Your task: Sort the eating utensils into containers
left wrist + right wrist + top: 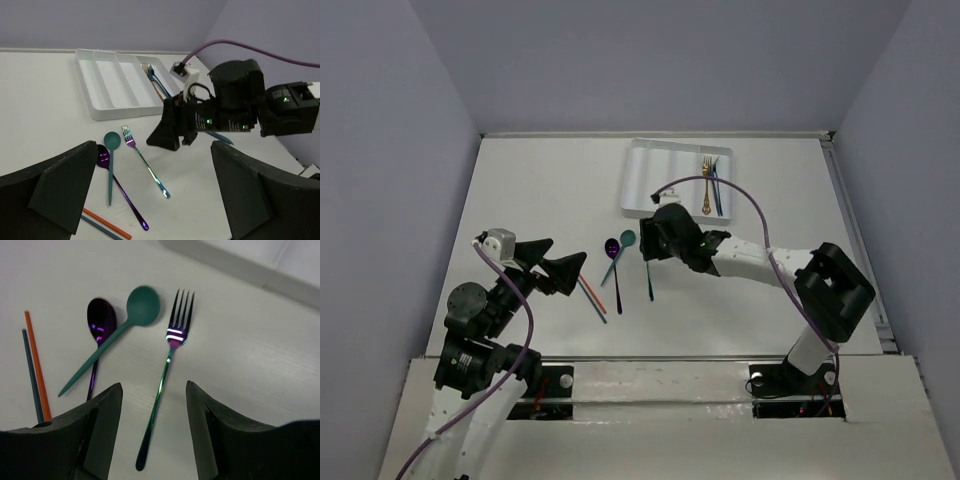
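Gaping wide, the left gripper's (566,256) jaws hold nothing; just beside them lie an orange chopstick (36,365) and a dark chopstick (30,370), then a purple spoon (101,320) crossed by a teal spoon (142,302); the right gripper's (153,405) jaws stand apart, the fork's (175,335) handle between them; beyond them, a white tray (650,175) holds a fork and a spoon.

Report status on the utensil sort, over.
Left gripper open, empty. Right gripper open, fingers either side of the iridescent fork, which lies on the table. Teal spoon close beside it, apart.
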`<move>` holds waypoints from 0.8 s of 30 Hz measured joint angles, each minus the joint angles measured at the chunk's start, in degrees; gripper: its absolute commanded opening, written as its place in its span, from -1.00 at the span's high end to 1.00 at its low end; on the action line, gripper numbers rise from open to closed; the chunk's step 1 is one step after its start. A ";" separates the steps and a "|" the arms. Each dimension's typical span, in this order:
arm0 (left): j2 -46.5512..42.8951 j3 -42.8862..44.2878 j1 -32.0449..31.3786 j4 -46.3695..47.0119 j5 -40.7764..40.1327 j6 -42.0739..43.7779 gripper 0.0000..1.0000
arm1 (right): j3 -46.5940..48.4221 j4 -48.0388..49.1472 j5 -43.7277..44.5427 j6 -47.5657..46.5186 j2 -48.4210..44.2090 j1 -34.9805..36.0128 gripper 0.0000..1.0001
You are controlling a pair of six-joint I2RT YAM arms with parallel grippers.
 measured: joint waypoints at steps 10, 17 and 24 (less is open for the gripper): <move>0.00 0.00 0.00 0.00 0.09 0.00 -0.98 | 3.28 -4.98 4.50 3.74 12.22 6.32 0.27; 0.00 0.00 0.00 0.00 0.15 0.00 -0.98 | 7.02 -6.60 9.05 5.16 15.89 7.98 0.97; 0.00 0.00 0.00 0.00 0.15 0.00 -0.98 | 7.85 -9.31 13.18 8.07 15.98 8.07 1.00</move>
